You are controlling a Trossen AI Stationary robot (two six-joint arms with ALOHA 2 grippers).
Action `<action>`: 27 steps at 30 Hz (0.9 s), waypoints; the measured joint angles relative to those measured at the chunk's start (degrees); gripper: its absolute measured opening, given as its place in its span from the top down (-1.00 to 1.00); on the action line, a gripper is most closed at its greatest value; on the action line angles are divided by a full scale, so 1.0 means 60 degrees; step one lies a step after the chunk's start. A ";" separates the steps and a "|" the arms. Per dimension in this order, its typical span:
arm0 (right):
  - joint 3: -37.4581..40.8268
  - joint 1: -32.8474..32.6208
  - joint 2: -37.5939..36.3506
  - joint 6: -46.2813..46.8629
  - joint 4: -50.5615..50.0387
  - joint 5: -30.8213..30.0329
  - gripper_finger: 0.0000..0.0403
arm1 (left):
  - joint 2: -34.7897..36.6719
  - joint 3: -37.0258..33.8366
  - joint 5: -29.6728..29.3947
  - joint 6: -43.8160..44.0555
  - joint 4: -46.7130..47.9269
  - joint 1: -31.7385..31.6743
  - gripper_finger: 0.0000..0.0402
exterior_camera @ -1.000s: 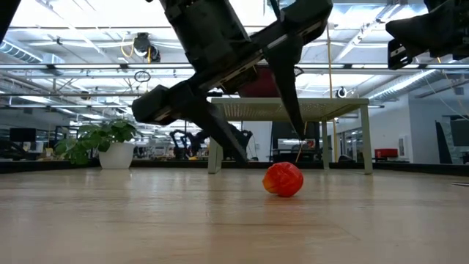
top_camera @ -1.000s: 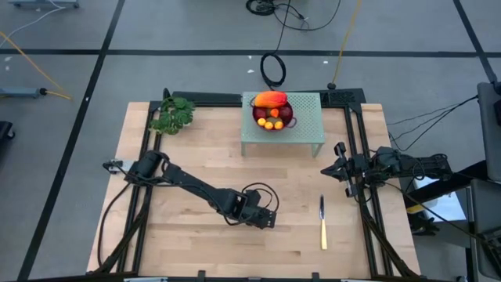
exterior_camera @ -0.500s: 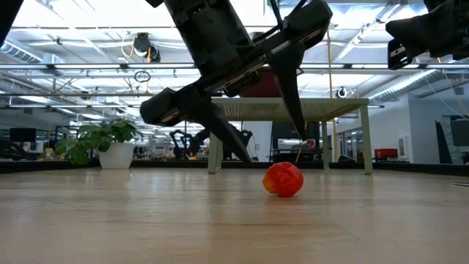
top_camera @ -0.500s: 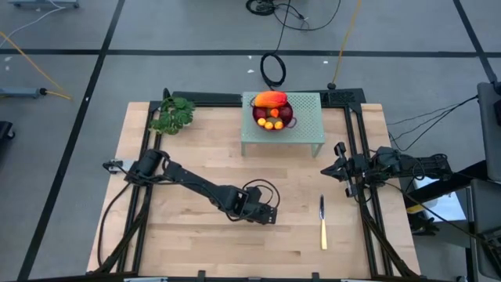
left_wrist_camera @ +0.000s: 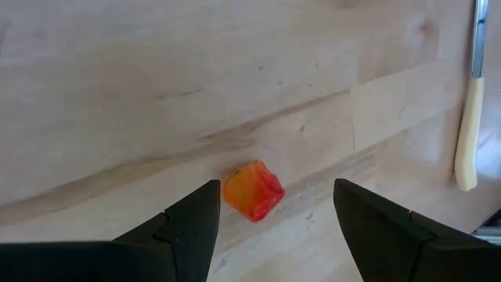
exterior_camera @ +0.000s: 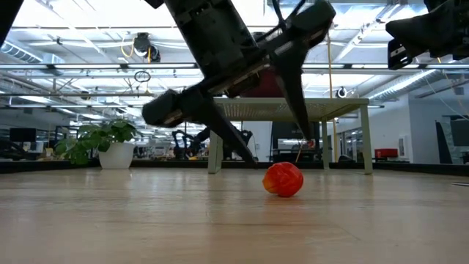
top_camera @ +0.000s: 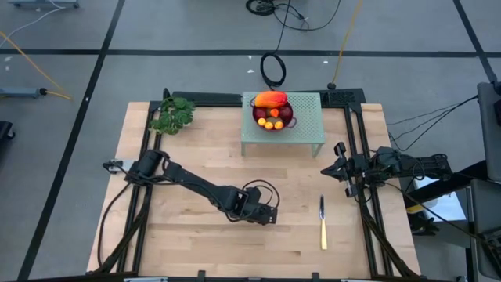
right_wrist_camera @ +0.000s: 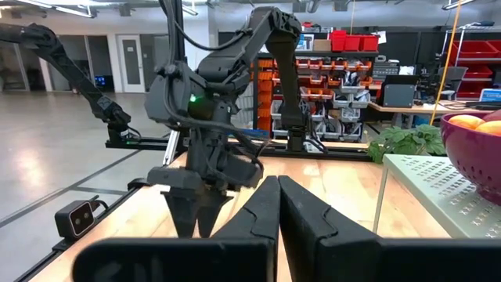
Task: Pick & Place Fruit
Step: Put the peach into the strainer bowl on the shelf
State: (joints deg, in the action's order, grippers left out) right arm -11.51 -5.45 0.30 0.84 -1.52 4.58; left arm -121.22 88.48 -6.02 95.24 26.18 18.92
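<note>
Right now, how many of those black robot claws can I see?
2. The left gripper hangs open over a small orange-red fruit mid-table; the right gripper waits shut at the table's right edge.

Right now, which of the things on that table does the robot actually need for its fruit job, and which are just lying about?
Part of the job:
- small orange-red fruit on the wood, below the open left pincer
- bowl of fruit on the little green stand

Just lying about:
- yellow-handled knife
- leafy green bunch
- right pincer, shut, waiting at the table's edge

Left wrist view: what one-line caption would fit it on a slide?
Open left claw poised over a small orange-red fruit piece on the wooden table.
</note>
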 joint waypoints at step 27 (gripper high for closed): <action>-0.0001 0.0003 0.0004 -0.0003 -0.0004 0.0000 1.00 | -0.0515 0.0007 0.0253 0.0317 -0.0241 -0.0043 -0.25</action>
State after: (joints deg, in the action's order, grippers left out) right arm -11.51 -5.44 0.32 0.82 -1.54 4.58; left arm -124.31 88.52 -4.51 97.14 24.73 18.67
